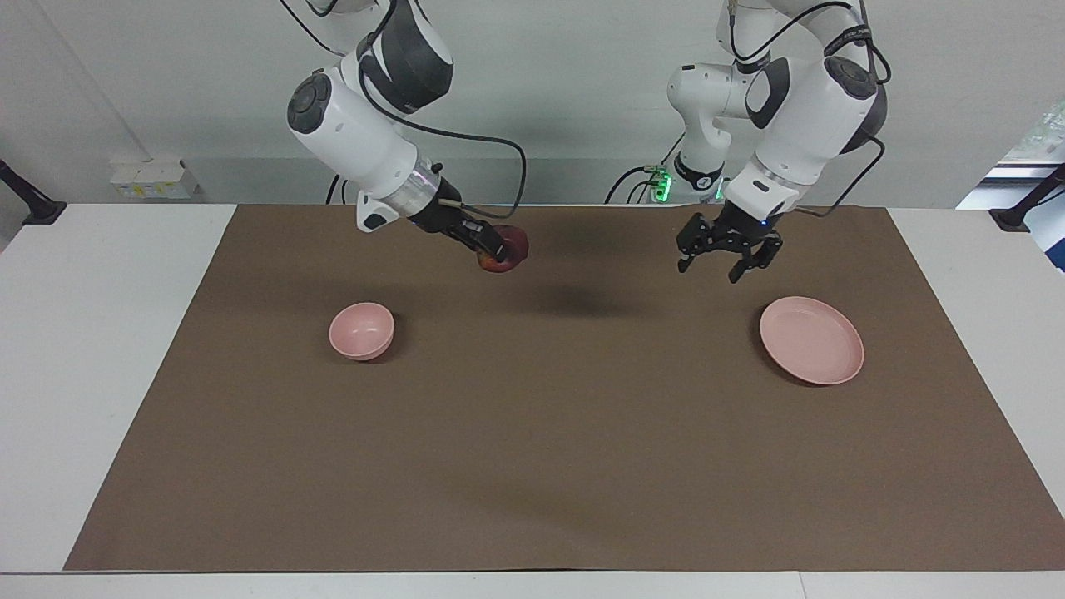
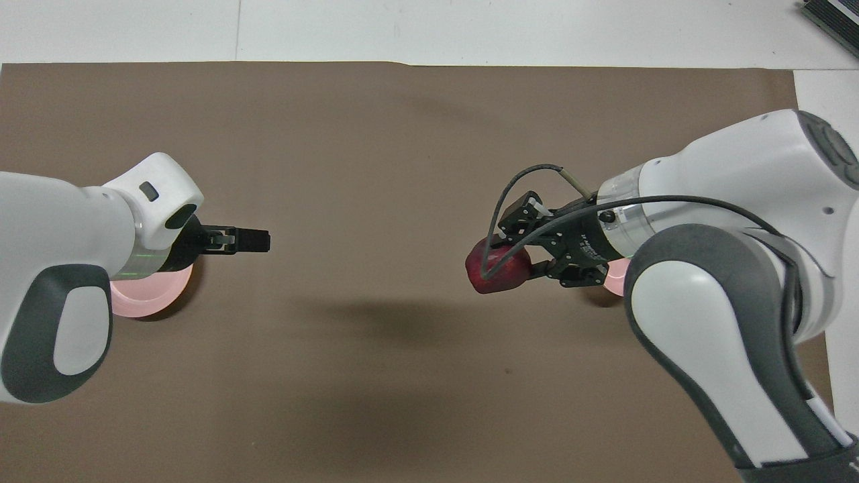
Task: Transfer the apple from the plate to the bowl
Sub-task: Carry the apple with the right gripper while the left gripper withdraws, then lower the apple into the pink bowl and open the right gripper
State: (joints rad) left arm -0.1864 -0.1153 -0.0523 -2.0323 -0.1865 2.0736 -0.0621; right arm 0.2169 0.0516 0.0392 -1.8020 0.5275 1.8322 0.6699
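My right gripper (image 1: 497, 246) is shut on the dark red apple (image 1: 509, 250) and holds it in the air over the brown mat, between the bowl and the plate and closer to the bowl. The overhead view shows the apple (image 2: 495, 270) in the right gripper (image 2: 518, 260). The small deep pink bowl (image 1: 361, 330) stands empty toward the right arm's end; in the overhead view only its edge (image 2: 616, 276) shows past the right wrist. The wide flat pink plate (image 1: 812, 340) lies empty toward the left arm's end. My left gripper (image 1: 722, 259) hangs open and empty in the air beside the plate.
The brown mat (image 1: 532, 449) covers most of the white table (image 1: 100, 349). In the overhead view the left arm covers most of the plate (image 2: 151, 296), and the left gripper (image 2: 254, 240) points toward the table's middle.
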